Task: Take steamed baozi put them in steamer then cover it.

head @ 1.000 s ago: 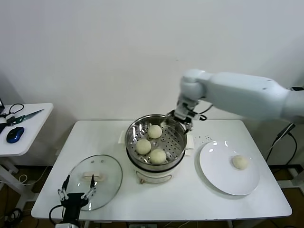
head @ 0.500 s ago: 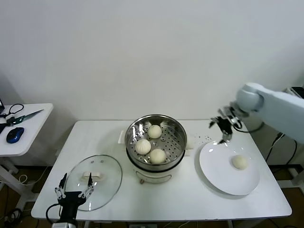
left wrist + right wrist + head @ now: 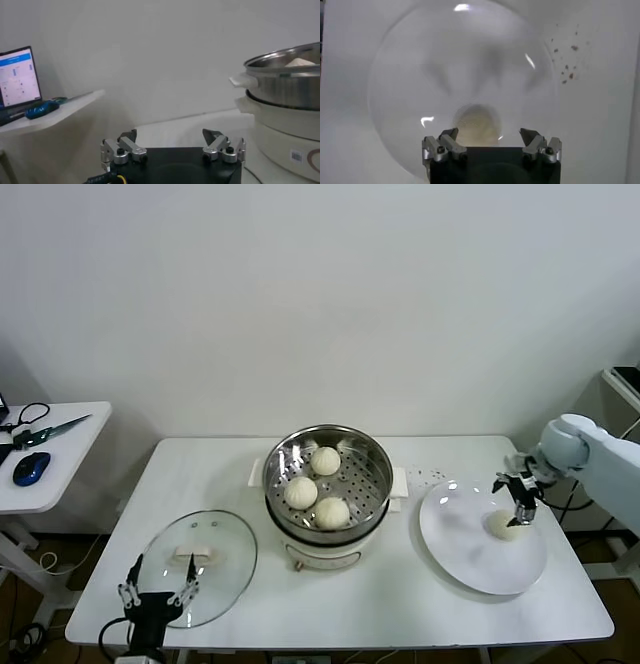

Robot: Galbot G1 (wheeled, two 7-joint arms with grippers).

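Observation:
The steel steamer (image 3: pixel 328 446) stands mid-table on its white base and holds three cream baozi (image 3: pixel 317 487) on the perforated tray. A fourth baozi (image 3: pixel 503 525) lies on the white plate (image 3: pixel 470 559) at the right. My right gripper (image 3: pixel 517 493) is open just above that baozi; the right wrist view shows the baozi (image 3: pixel 476 123) below the spread fingers (image 3: pixel 445 137). The glass cover (image 3: pixel 220 569) with its white handle lies flat at the front left. My left gripper (image 3: pixel 157 591) is open at the cover's near edge, empty, and also shows in the left wrist view (image 3: pixel 170 140).
A side table (image 3: pixel 50 454) at the left carries scissors and a blue mouse. The steamer's side (image 3: pixel 285 125) shows in the left wrist view. A laptop screen (image 3: pixel 20 75) stands on the side table.
My right arm has swung from the steamer's far rim out to the right and come down over the baozi on the plate. The left gripper has stayed by the cover.

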